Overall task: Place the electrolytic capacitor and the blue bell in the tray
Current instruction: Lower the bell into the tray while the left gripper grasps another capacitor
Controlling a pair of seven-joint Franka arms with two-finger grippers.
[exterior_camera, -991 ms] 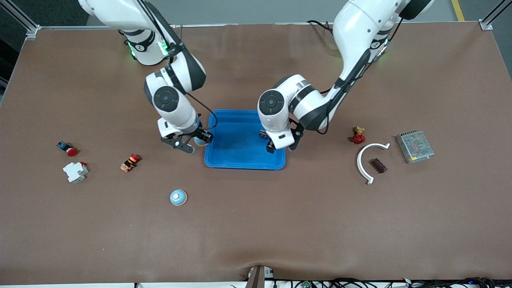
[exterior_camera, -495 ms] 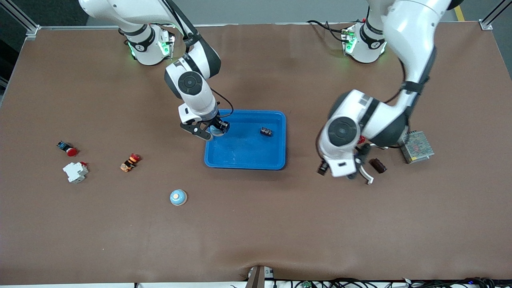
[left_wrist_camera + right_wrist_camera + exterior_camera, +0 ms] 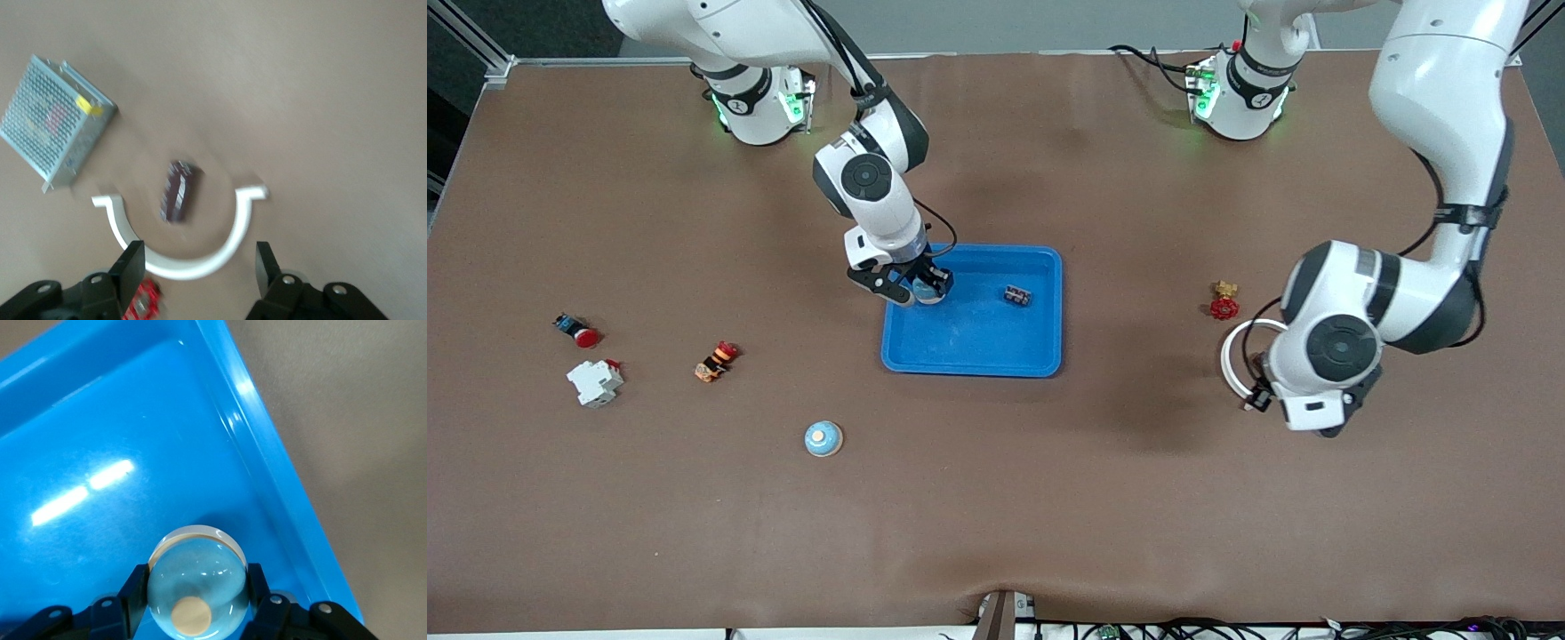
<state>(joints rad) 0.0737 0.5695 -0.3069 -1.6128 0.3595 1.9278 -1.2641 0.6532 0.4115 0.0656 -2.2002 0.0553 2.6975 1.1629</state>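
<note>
A brown table is seen from above, with a shallow bright-blue tray lying near its middle. The right gripper is held over the tray's corner toward the right arm's end, and its fingers are pinched on a pale blue bell; in the right wrist view the bell is seen gripped between the two dark fingers above the tray's floor. A small dark capacitor is seen lying inside the tray, toward the left arm's end. The left gripper is positioned over a white curved bracket toward the left arm's end of the table; in the left wrist view its fingers are shown spread apart with nothing between them, above the white curved bracket, inside whose arc a dark brown cylindrical capacitor lies on the table. A perforated metal box is seen just beside the bracket. A small red and brass valve rests near the bracket, farther from the front camera. A second blue bell sits on the table, nearer to the front camera than the tray. Toward the right arm's end are found an orange and red part, a white block and a red-capped button.
</note>
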